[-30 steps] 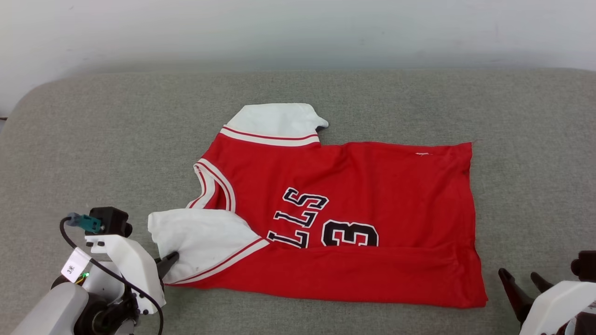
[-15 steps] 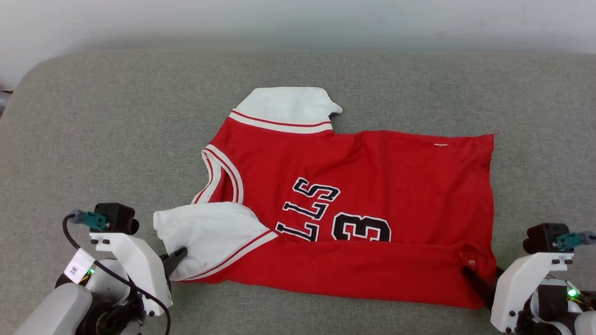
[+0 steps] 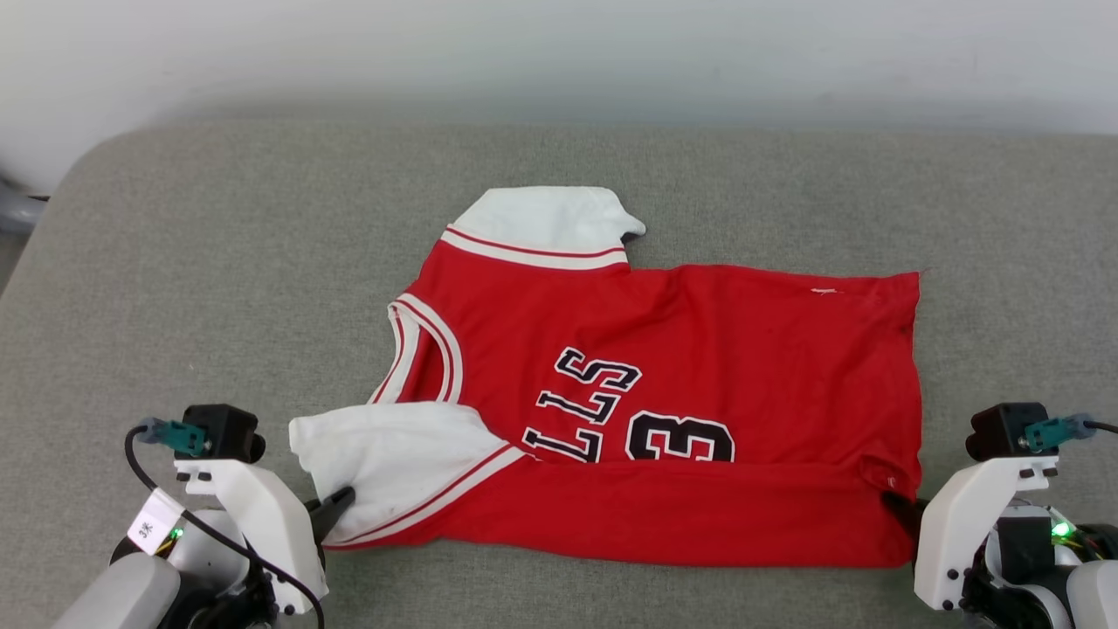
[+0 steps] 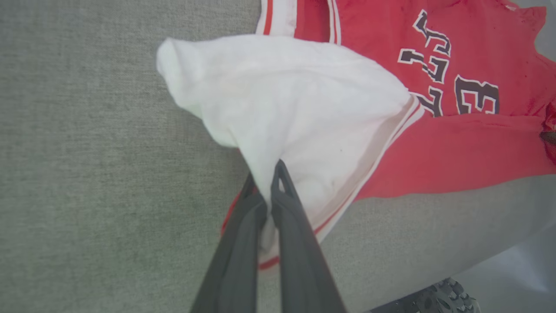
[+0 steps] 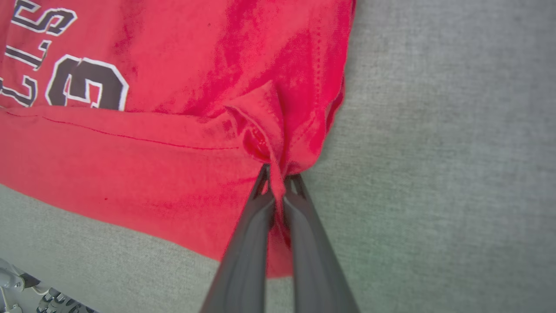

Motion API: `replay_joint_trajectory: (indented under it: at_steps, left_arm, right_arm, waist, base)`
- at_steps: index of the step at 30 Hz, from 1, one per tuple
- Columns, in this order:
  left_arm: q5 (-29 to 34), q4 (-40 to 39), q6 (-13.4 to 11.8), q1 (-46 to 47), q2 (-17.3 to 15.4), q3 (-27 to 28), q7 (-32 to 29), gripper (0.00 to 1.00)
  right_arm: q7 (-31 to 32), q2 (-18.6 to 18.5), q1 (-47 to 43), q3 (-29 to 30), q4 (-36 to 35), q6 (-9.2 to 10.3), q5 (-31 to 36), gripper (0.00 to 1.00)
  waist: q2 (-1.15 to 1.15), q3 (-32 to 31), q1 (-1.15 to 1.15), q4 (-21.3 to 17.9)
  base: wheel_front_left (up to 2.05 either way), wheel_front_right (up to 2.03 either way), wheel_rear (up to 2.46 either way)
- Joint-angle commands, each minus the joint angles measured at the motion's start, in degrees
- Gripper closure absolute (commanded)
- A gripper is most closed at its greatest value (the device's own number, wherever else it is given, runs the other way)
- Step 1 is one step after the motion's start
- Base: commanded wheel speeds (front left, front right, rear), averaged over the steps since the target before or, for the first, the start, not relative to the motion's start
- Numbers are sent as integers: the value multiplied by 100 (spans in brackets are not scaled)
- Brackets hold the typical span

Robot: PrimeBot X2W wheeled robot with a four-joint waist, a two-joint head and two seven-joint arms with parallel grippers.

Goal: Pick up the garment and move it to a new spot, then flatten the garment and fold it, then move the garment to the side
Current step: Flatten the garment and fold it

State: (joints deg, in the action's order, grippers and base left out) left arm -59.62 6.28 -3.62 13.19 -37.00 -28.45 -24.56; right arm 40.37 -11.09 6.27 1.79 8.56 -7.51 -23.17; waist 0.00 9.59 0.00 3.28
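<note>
Garment [image 3: 699, 367] lies spread across the middle of the grey cloth-covered tabletop [image 3: 218, 262], front side up, with its collar [image 3: 424, 349] toward the robot's left and its hem [image 3: 913, 376] toward the robot's right. It is a red jersey. The far sleeve [image 3: 546, 218], white with red-and-white striped trim, lies flat and points away from the robot. The near sleeve [image 3: 393, 463], also white, is bunched and lifted slightly at its outer corner. Black, white-outlined letters [image 3: 581, 411] and a number [image 3: 681, 437] run sideways across the chest. Their lower parts are covered by a plain red band [image 3: 681, 515], where the near long edge of the garment is folded over the front.

The left gripper [image 3: 336, 502] sits at the near left corner, closed on the near sleeve; in the left wrist view its two dark fingers [image 4: 286, 208] pinch the white cloth, which rises in a peak between them. The right gripper [image 3: 895, 505] sits at the near right corner, closed on the hem end of the folded band; in the right wrist view the red cloth gathers into a small pleat right at the fingertips [image 5: 260, 182]. Both pale forearms rest low at the bottom corners of the head view. Bare grey tabletop surrounds the garment on all sides, and a pale wall [image 3: 559, 52] stands behind its far edge.
</note>
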Motion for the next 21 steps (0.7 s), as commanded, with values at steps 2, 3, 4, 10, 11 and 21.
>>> replay_joint_trajectory:
  at_steps: [2,3,4,10,11,21]
  left_arm:
    - [-39,-17,-49,-156,20,-29,-23,100]
    - [-53,-19,-66,-202,20,-26,-14,100]
    - [-69,-27,-89,-257,27,-29,-5,100]
    - [-158,-211,-310,-683,-56,28,66,100]
    - [-159,-253,-358,-770,-80,41,72,100]
    - [-375,-587,-672,-1567,-172,117,150,100]
  right_arm:
    - [-11,-97,72,-32,-125,4,-41,100]
    - [-5,-116,46,-49,-157,4,-48,100]
    - [8,-138,5,-68,-189,4,-61,100]
    - [95,-166,-319,-114,-409,4,-112,100]
    - [106,-163,-390,-111,-451,4,-131,100]
    - [343,-9,-1251,132,-879,4,-180,100]
  waist:
    - [0,-219,0,6]
    - [0,-287,0,4]
    - [0,-362,0,8]
    - [0,-754,0,11]
    - [0,-806,0,10]
    - [0,-1058,0,17]
  base:
    - [0,0,0]
    - [0,0,0]
    - [0,0,0]
    - [0,0,0]
    - [0,0,0]
    - [0,0,0]
